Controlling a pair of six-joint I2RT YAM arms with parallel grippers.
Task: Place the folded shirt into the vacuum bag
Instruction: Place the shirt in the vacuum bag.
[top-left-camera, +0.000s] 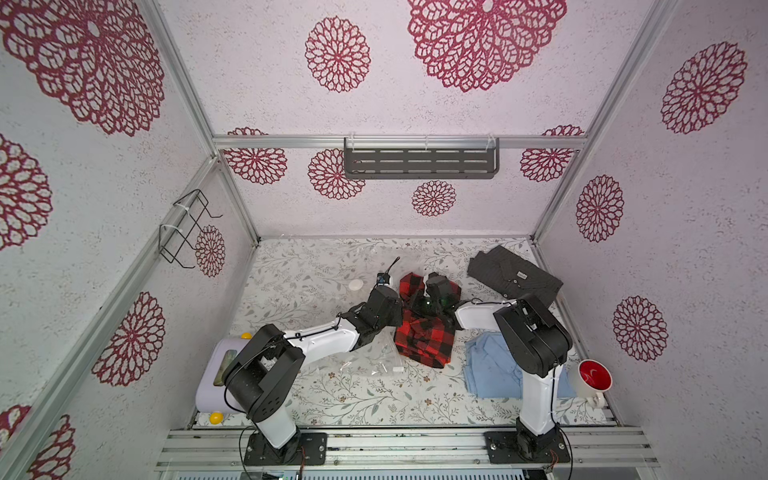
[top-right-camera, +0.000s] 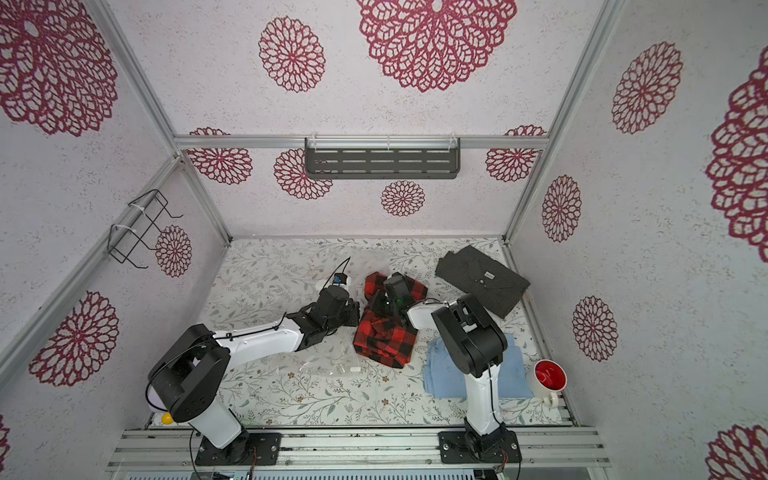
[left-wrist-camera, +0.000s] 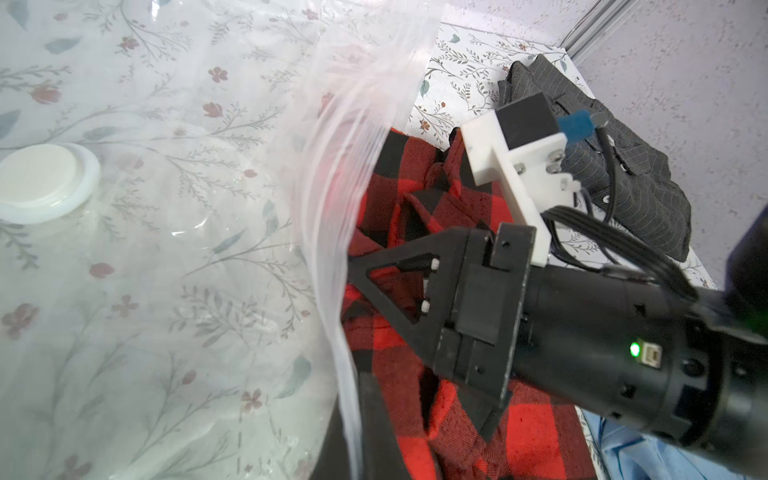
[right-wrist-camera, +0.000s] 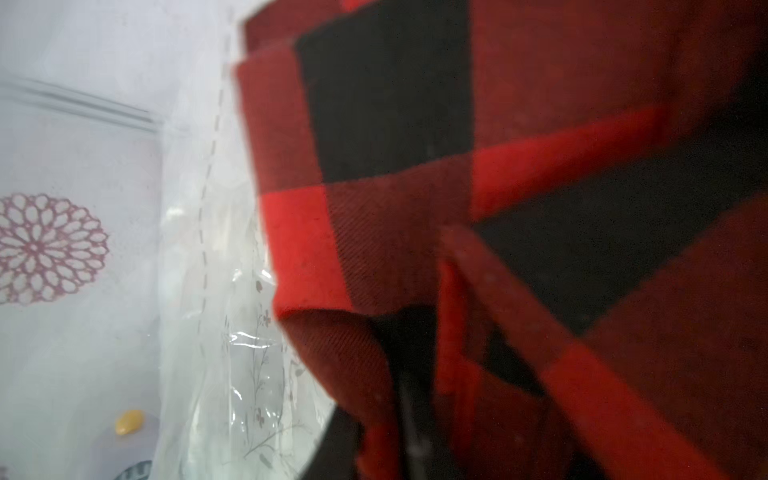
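1. The left tool (left-wrist-camera: 351, 449) is closed. It pinches the zip edge of the vacuum bag (left-wrist-camera: 187, 249) and holds that film up off the bench (top-left-camera: 374, 399).
2. The right tool (left-wrist-camera: 357, 274) is nosed into the red plaid folded shirt (top-left-camera: 424, 336). We cannot tell whether its jaws grip the cloth or stand apart.
3. The shirt lies on the bench between the two arms, at the bag's mouth. One corner shows red through the raised film, and the rest is outside.
4. We judge the shirt soft, limp and light. Dragged by one layer, its folds would slide apart, so we would pinch through all layers at the edge nearest the mouth.
5. The film looks thin and slippery, likely to sag shut if released.
6. We see nothing else in the bag, only its white valve disc (left-wrist-camera: 45, 183) and the bench print showing through.
7. Farther out lie a dark striped shirt (top-left-camera: 515, 276), a blue shirt (top-left-camera: 490, 370) and a red-lined mug (top-left-camera: 592, 376) with nothing visible inside.
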